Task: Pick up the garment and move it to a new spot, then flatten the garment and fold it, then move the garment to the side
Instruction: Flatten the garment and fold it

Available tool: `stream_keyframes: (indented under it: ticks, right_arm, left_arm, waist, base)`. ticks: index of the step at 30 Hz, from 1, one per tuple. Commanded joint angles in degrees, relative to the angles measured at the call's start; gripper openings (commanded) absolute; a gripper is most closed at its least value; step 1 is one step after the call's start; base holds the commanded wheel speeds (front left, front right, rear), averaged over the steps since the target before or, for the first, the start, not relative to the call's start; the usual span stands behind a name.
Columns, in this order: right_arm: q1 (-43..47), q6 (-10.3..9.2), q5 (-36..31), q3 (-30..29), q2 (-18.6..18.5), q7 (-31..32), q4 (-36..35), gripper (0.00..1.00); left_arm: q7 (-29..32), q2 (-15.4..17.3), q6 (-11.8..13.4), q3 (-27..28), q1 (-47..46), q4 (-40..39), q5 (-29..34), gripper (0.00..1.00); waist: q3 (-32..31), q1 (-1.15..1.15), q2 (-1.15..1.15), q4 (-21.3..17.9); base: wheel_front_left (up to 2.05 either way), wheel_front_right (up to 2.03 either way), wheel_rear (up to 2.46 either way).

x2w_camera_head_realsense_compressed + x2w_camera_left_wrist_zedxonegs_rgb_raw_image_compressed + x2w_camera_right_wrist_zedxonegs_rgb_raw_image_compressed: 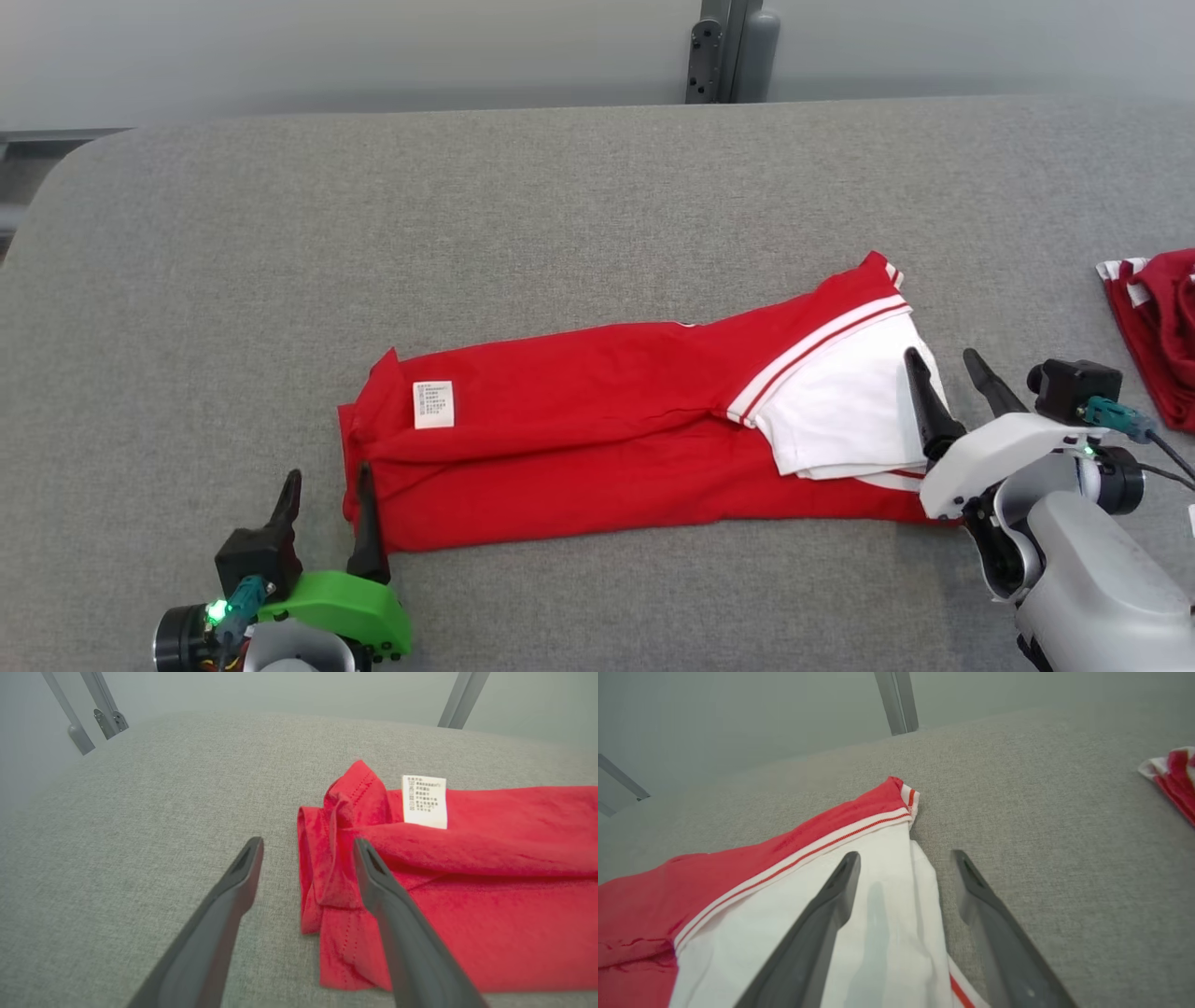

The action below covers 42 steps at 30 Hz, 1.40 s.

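A red garment (597,439) with a white panel (845,401) and a white care label (433,404) lies folded into a long strip across the grey table (560,215). My left gripper (327,481) stands open at the strip's left end, one finger over the red hem (327,891), the other over bare table. My right gripper (943,359) is open at the strip's right end, straddling the edge of the white panel (896,914). Neither gripper holds cloth.
A second red and white garment (1158,327) lies bunched at the table's right edge, also in the right wrist view (1174,779). A grey post (728,51) stands behind the table's far edge. Bare table stretches beyond and left of the strip.
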Motion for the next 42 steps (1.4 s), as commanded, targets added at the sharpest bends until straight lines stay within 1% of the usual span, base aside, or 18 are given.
stream_keyframes:
  ticks: [1, 4, 11, 18, 19, 20, 21, 22, 23, 28, 34, 38, 42]
  right_arm:
    - [-0.9, -0.05, -0.9, 0.4, 0.0, 0.7, 1.1, 1.00]
    - [-2.1, -0.05, -1.4, 1.3, 0.2, 2.3, 3.7, 1.00]
    - [-2.8, -0.05, 0.5, 3.4, 1.0, 7.4, 9.9, 1.00]
    - [-1.7, 0.18, 5.2, 7.1, 2.5, 11.5, 11.0, 1.00]
    - [-1.6, 0.20, 5.9, 7.8, 2.5, 12.0, 10.9, 0.73]
    - [-1.5, 0.20, 6.3, 8.1, 2.3, 12.0, 10.8, 0.55]
    - [-1.6, 0.20, 6.9, 8.6, 2.2, 12.3, 10.7, 0.27]
    - [-1.6, 0.20, 7.3, 9.0, 2.1, 12.4, 10.7, 0.07]
    - [-1.6, 0.20, 7.7, 9.2, 1.8, 12.0, 10.8, 0.00]
    - [-3.3, -0.10, 8.9, 8.1, 0.3, 7.9, 12.2, 0.00]
    - [-5.8, -0.23, 9.3, 4.5, -1.5, 1.8, 15.3, 0.00]
    - [-7.0, -0.14, 8.9, 2.3, -1.7, 0.2, 16.7, 0.00]
    - [-7.1, -0.09, 8.0, 0.4, -1.9, -0.3, 16.3, 0.00]
  left_arm:
    - [-0.1, 0.1, 0.5, -0.6, 0.5, -0.4, -0.6, 1.00]
    - [-0.1, 0.1, 1.0, -2.1, 0.1, -0.8, -0.8, 1.00]
    - [0.0, 0.1, 1.7, -3.8, -0.9, -1.2, -1.8, 1.00]
    - [0.0, 0.1, 2.1, -3.9, -0.7, -1.5, -2.4, 1.00]
    - [0.0, 0.1, 2.1, -3.9, -0.8, -1.6, -2.5, 1.00]
    - [0.0, 0.1, 2.1, -3.9, -0.8, -1.6, -2.5, 1.00]
    - [0.0, 0.1, 2.1, -3.9, -0.8, -1.5, -2.5, 1.00]
    - [0.0, 0.1, 2.1, -3.8, -0.9, -1.5, -2.5, 1.00]
    - [0.0, 0.1, 2.0, -3.8, -1.1, -1.4, -2.6, 1.00]
    - [0.0, 0.1, 1.8, -3.8, -1.3, -1.3, -2.7, 1.00]
    - [0.0, 0.1, 1.7, -4.0, -1.4, -0.9, -2.6, 1.00]
    - [0.0, 0.1, 1.6, -4.2, -1.3, -0.6, -2.8, 1.00]
    - [0.0, 0.1, 1.5, -4.2, -1.4, -0.5, -2.4, 1.00]
  waist:
    - [0.1, 0.00, 0.00, 0.8]
    - [0.4, 0.00, 0.00, 1.9]
    - [1.2, 0.00, 0.00, 3.9]
    - [1.8, 0.00, 0.00, 4.6]
    - [1.9, 0.00, 0.00, 4.6]
    - [1.9, 0.00, 0.00, 4.7]
    - [1.9, 0.00, 0.00, 4.7]
    - [2.0, 0.00, 0.00, 4.7]
    - [2.0, 0.00, 0.00, 4.7]
    - [2.0, 0.00, 0.00, 4.6]
    - [1.7, 0.00, 0.00, 3.4]
    - [1.2, 0.00, 0.00, 1.8]
    - [0.7, 0.00, 0.00, -0.1]
  base:
    - [0.00, 0.00, 0.00]
    - [0.00, 0.00, 0.00]
    - [0.00, 0.00, 0.00]
    - [0.00, 0.00, 0.00]
    - [0.00, 0.00, 0.00]
    - [0.00, 0.00, 0.00]
    - [0.00, 0.00, 0.00]
    - [0.00, 0.00, 0.00]
    - [0.00, 0.00, 0.00]
    - [0.00, 0.00, 0.00]
    - [0.00, 0.00, 0.00]
    - [0.00, 0.00, 0.00]
    - [0.00, 0.00, 0.00]
